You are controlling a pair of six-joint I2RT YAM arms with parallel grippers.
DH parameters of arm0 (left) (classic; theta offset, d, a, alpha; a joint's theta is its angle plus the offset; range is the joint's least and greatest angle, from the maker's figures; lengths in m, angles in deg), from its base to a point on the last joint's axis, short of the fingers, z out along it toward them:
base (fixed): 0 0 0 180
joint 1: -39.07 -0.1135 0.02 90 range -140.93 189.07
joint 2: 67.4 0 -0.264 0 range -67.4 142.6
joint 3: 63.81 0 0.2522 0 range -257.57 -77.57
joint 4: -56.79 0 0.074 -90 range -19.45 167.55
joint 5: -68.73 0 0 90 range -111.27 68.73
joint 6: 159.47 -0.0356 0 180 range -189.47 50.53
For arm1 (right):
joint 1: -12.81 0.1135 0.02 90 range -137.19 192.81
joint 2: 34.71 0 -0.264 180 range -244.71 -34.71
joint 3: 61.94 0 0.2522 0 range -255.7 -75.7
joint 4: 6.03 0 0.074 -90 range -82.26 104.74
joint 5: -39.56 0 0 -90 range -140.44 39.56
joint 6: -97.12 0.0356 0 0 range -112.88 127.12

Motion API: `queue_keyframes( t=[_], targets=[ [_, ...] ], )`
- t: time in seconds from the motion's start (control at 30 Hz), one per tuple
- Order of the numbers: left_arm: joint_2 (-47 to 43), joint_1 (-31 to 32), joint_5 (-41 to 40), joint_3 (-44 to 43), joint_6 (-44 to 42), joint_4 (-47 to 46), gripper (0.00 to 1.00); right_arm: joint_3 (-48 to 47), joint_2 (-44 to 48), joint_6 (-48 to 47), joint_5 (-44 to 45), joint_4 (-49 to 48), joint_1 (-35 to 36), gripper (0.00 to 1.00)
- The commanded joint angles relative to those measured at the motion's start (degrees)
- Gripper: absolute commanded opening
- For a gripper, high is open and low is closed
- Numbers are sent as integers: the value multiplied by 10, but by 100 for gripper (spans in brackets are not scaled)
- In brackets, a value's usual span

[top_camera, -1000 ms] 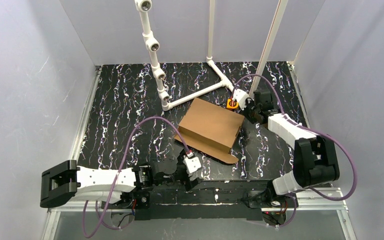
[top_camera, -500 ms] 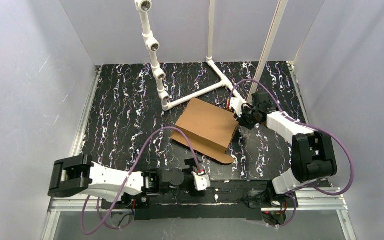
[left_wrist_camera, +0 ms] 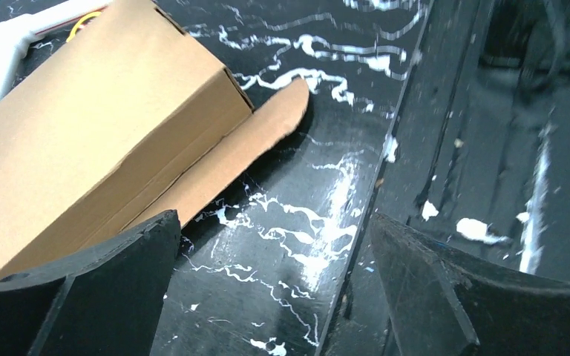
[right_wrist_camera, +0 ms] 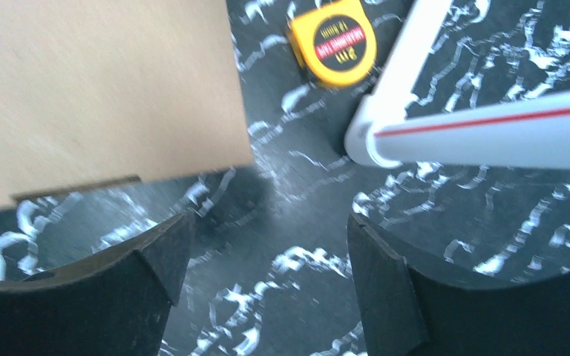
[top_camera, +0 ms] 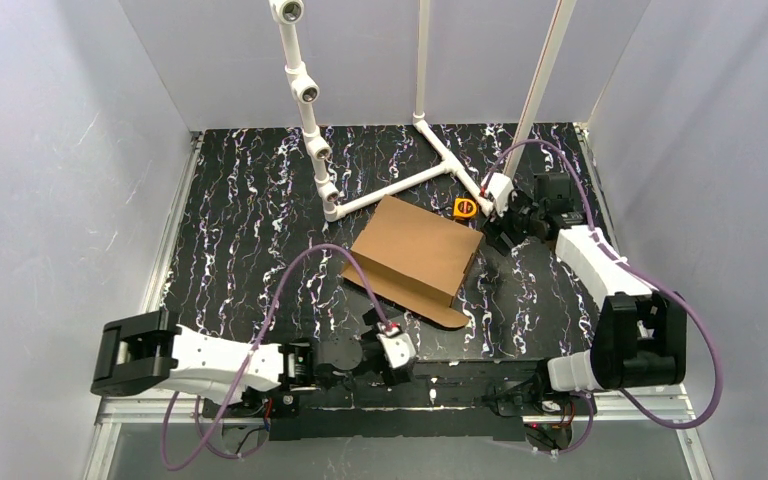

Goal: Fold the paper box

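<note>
Plan view: we find the paper box [top_camera: 415, 250] lying aslant on the mid worktop [top_camera: 250, 220], its open flap [left_wrist_camera: 267, 137] facing the left claw [top_camera: 375, 330]. The right claw [top_camera: 498, 232] is nearer, just beside the box's right corner. Both claws gape wide, empty.

**Enclosure and background, overhead view**

Surface [top_camera: 250, 230]: black, with white marbled veining and a few purple flecks, filling the floor of the cell. A metal edge strip [top_camera: 167, 245] runs along its left side.

Left wall [top_camera: 50, 180], back wall [top_camera: 360, 60] and right wall [top_camera: 720, 130]: plain pale lavender-grey panels, no windows in sight.

White pipe frame [top_camera: 390, 185] stands at the far end of the surface, with one upright carrying open tee fittings and two slimmer poles.

Light even and diffuse, shadows soft.
</note>
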Motion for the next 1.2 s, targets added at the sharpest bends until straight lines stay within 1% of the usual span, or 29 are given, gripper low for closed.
queue_keyframes(
  t=[0.0,0.07,0.17,0.3,0.37,0.5,0.73,0.9,0.93,1.07,1.17],
  targets=[
    [-73,2,-44,33,115,-47,98,-28,-44,172,-92,-41,3,84],
    [-99,2,-49,58,136,-73,98,-8,-52,275,-92,-101,4,84],
    [-130,2,-46,80,166,-82,98,35,-38,389,-54,-194,4,84],
    [-140,2,-46,91,183,-82,98,102,-21,505,3,-309,4,84],
    [-135,2,-46,91,183,-82,98,110,-31,544,22,-328,4,83],
    [-128,2,-41,87,175,-82,98,120,-62,575,-13,-360,4,79],
    [-131,2,-36,92,175,-82,98,142,-68,604,-95,-408,3,74],
    [-124,2,-16,89,164,-82,98,140,-72,606,-114,-385,-2,67],
    [-123,2,-8,89,160,-81,98,140,-68,605,-121,-377,-4,64],
    [-125,2,12,89,137,-81,98,151,-37,595,-141,-343,-8,58],
    [-133,2,24,91,110,-81,98,162,-9,583,-167,-310,-8,57]
  ],
)
